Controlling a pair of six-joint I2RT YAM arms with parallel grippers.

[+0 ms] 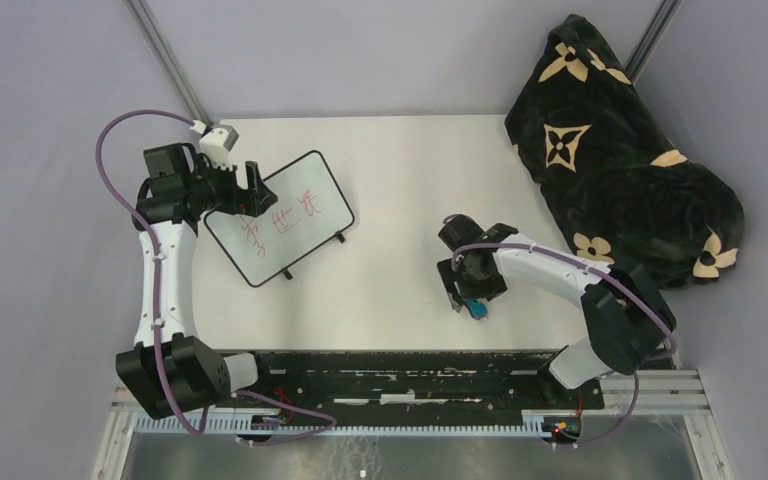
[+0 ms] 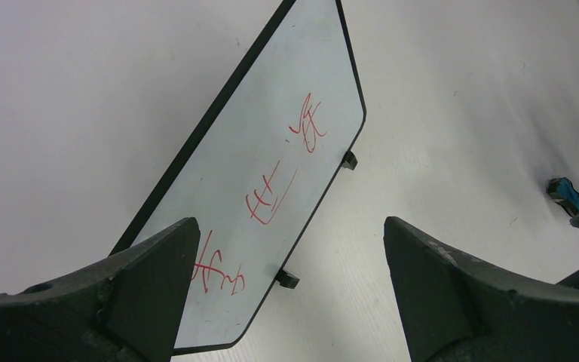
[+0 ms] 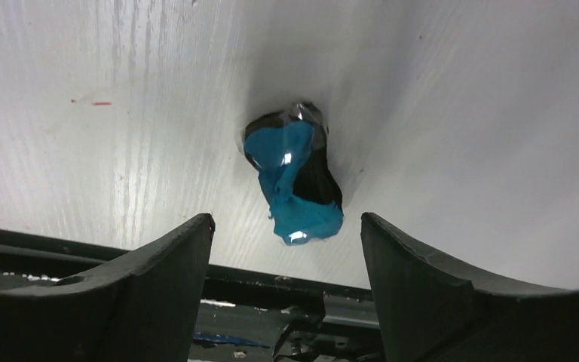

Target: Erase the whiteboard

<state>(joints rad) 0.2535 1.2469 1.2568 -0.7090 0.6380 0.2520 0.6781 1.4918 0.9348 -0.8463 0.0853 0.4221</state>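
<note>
Left end effector (image 1: 251, 181): you see its jaws spread wide with nothing between them. In the top view it hangs at the upper left of the frame, over the upper-left edge of the whiteboard.
Right end effector (image 3: 286, 220): this one is open too and grips nothing. In the top view it sits right of centre, pointing down at the worktop.
Eraser (image 3: 295, 183): a blue and black lump lying on the worktop. In the right wrist view you find it mid-frame, in the gap ahead of the two fingers and apart from both.
Whiteboard (image 1: 281, 231): it is left of centre in the top view, set on a diagonal, black-framed and well apart from the eraser. Two small black feet (image 2: 349, 159) stick out along its lower-right edge. You cannot tell whether it lies flat or leans on them.
Red writing (image 2: 267, 200): three groups of strokes run along the board's length, none wiped.
Worktop (image 1: 410, 170): white, with a black rail along its near edge.
Blanket (image 1: 620, 150): black with tan flower shapes, heaped at the upper right of the top view against the worktop's right edge.
</note>
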